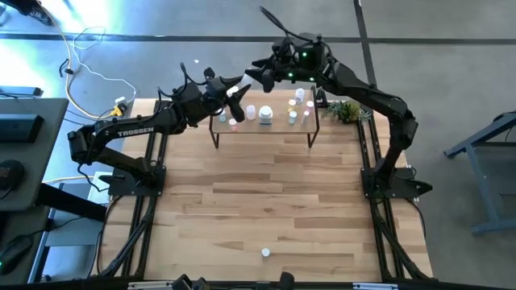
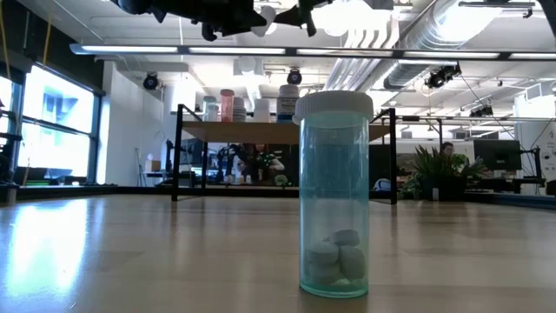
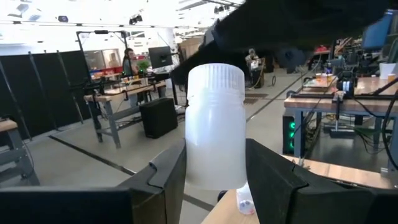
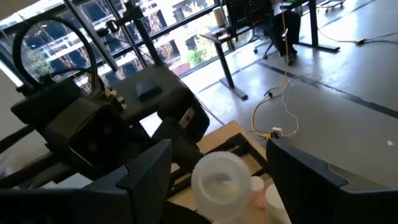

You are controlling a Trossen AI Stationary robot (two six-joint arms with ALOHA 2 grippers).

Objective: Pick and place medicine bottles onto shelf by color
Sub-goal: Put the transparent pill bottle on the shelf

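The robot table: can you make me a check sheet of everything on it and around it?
Surface: wooden tabletop, mostly bare.
Job's things: several small bottles on the shelf; one teal bottle alone near the front edge.
Clutter: small green plant beside the shelf.
Grippers: left gripper shut on a white bottle above the shelf's left end; right gripper open, facing that bottle.
Cables: white cable on the floor.
Surroundings: workshop benches; a person far off.
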